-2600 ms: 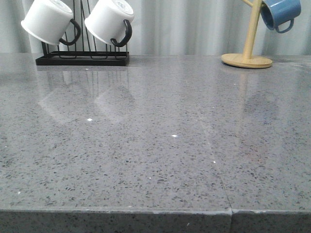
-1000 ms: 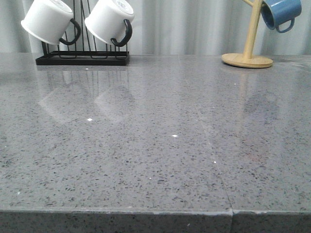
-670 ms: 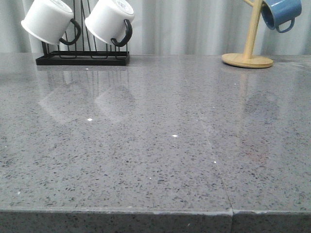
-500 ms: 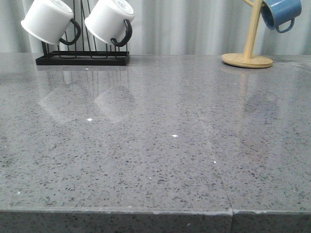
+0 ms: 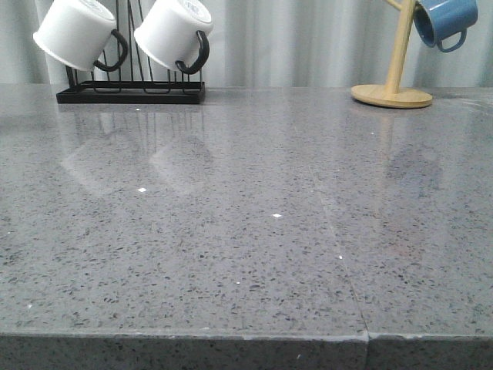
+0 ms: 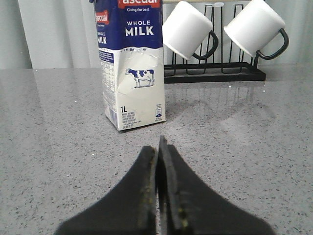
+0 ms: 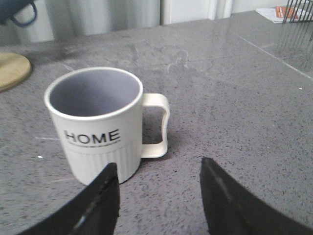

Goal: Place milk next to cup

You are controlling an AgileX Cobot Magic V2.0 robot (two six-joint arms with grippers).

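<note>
Milk carton and HOME mug are each seen only by one wrist camera.

In the left wrist view, the left gripper (image 6: pixel 160 147) is pressed closed with nothing held, and the milk carton (image 6: pixel 131 66) stands upright on the grey countertop (image 6: pixel 244 147) ahead of it, beside a black rack (image 6: pixel 215 73) with two white mugs (image 6: pixel 188 30). In the right wrist view, the right gripper (image 7: pixel 159 188) is part open and empty (its fingers are apart from the mug), and the HOME mug (image 7: pixel 98 122) stands upright just ahead. In the front view, neither task thing is seen; a blue mug (image 5: pixel 443 19) hangs on a wooden stand (image 5: pixel 393 85).
</note>
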